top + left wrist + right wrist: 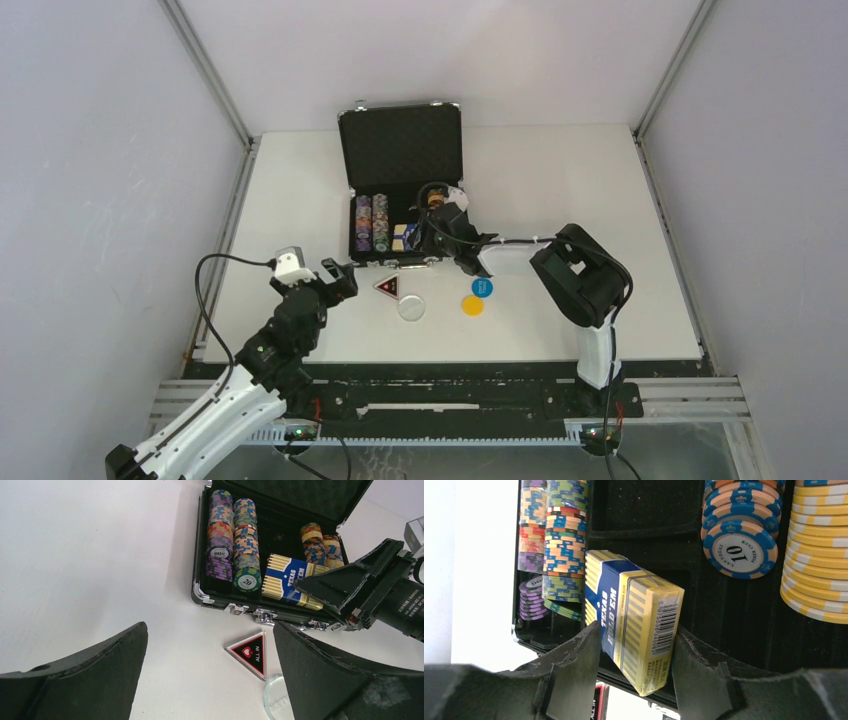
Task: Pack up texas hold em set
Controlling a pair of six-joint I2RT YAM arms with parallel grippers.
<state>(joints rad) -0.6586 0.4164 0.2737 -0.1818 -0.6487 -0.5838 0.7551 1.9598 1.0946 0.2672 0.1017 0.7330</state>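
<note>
Status for you, all views:

- Case is at the back-middle of the table, lid up and open toward the arms.
- Chips fill two long rows on the case's left side. More stacks sit at its right – a blue-orange one showing "10" and a yellow-white one beside it.
- Card box is in the middle slot at the front of the case. It is tilted, not flat, with its barcode end poking up over the front wall.
- Right gripper reaches into the case with one finger on each side of the card box. Both fingertips look right up against it. You can't tell from these views whether the jaws are pressing it or just clear of it, so treat the grip as unknown.
- Left gripper hovers well above the table in front of the case's left end, jaws wide apart with nothing between them.
- Token, the red-black "ALL IN" one, lies flat on the table just in front of the latches, outside the case.
- White disc lies just beside the token, on the arms' side.
- Blue disc and yellow disc are on the table further right, close together under the right arm – neither is in the case.
</note>
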